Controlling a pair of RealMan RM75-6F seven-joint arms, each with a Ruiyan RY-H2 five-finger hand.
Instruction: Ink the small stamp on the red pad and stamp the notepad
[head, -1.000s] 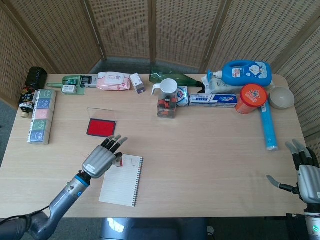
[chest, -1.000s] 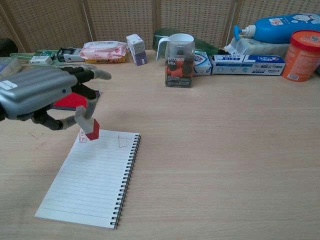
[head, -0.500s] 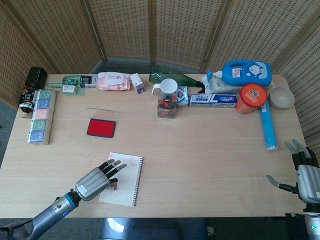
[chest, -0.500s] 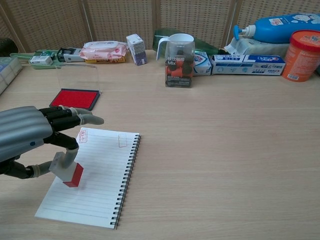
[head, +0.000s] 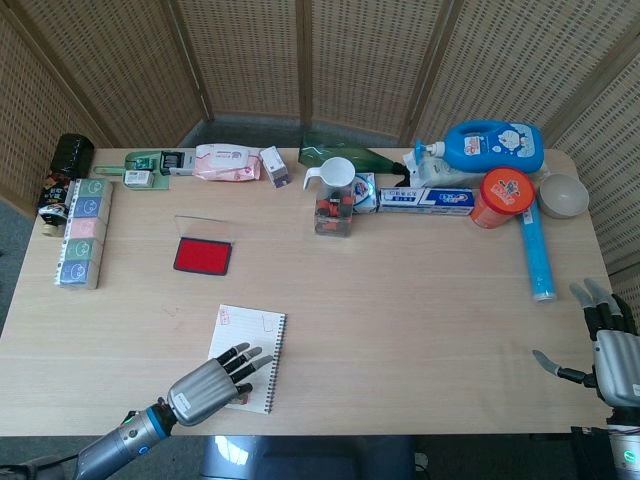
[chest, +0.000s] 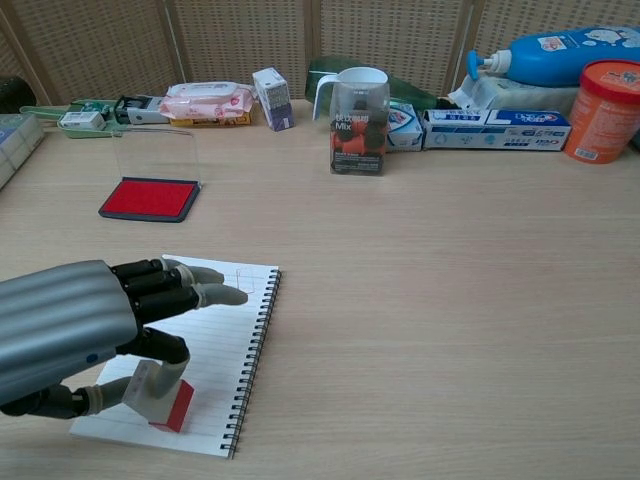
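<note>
The left hand has drawn back along the notepad over the last second, from the far edge of the page, nearest the ink pad, down to the near edge closest to the robot. It carries the stamp with it, pinched between thumb and a finger while the other fingers reach out over the lines. The stamp's red base now sits low over the middle of the notepad's near edge; whether it touches the paper cannot be told from either view. In the head view a red mark shows at the far left corner of the notepad and a fainter box outline beside it, so at least one print seems already made, and this looks like a second pressing lower down the page or a withdrawal. The right hand hangs well away from the notepad, off the table's right end, fingers spread and holding nothing. Counted: one notepad, one ink pad with its clear lid standing open, one stamp, two hands, and two marks on the page so far as can be seen.
</note>
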